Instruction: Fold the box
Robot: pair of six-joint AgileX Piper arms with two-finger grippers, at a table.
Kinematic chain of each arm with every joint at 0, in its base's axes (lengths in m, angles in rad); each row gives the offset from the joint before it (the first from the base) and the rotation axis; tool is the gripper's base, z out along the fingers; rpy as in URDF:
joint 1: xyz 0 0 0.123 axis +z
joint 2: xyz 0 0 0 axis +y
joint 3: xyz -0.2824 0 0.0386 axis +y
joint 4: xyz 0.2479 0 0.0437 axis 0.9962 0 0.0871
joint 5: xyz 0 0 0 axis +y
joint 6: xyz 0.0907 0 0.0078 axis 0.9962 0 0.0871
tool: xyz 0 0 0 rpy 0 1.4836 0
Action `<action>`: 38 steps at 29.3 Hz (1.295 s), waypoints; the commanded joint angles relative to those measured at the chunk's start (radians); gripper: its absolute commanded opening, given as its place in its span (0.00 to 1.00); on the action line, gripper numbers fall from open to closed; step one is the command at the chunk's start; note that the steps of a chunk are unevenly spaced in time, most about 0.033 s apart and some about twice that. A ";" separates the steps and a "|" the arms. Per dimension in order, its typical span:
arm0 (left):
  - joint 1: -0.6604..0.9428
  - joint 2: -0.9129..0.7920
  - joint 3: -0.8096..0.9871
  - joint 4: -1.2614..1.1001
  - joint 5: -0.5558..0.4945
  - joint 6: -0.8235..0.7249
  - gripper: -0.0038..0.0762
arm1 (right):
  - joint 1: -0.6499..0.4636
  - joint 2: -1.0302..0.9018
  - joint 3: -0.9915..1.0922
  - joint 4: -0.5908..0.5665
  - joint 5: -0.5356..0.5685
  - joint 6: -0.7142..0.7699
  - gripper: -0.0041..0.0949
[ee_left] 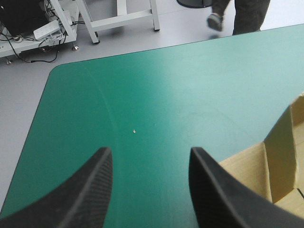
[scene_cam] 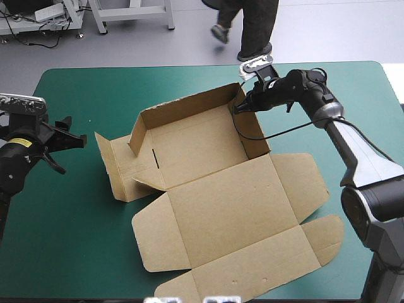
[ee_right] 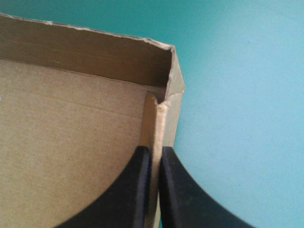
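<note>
Bright, even light from overhead in all 3 views.

High view: teal-green cover [scene_cam: 76,202] lit evenly, no hard glare, shadows soft & short. On the box [scene_cam: 214,208] the lid lies flat & well lit. Raised walls throw soft shade onto tray floor, and there's a thin soft shadow along lid's edges.

Left wrist view: broad pale sheen across cover's middle, duller twd near corner. Left gripper [ee_left: 151,154]: black fingers [ee_left: 90,190] catch a bit of light on ribbed pads.

Right wrist view: cover beside box v. bright. Far wall's inner face is darker than the floor, w/ deepest shade in the corner. Right gripper [ee_right: 154,151] reads near-black, little detail.
</note>
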 commanded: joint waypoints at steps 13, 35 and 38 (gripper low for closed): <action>0.003 0.007 -0.027 -0.047 -0.058 0.017 0.49 | 0.000 -0.006 -0.302 -0.181 0.420 0.104 0.62; 0.003 0.015 -0.027 -0.047 -0.061 0.020 0.49 | 0.000 -0.034 0.032 -0.105 0.420 0.139 0.02; -0.007 0.015 -0.027 -0.047 -0.061 0.020 0.49 | -0.001 -0.037 0.032 -0.105 0.420 0.156 0.02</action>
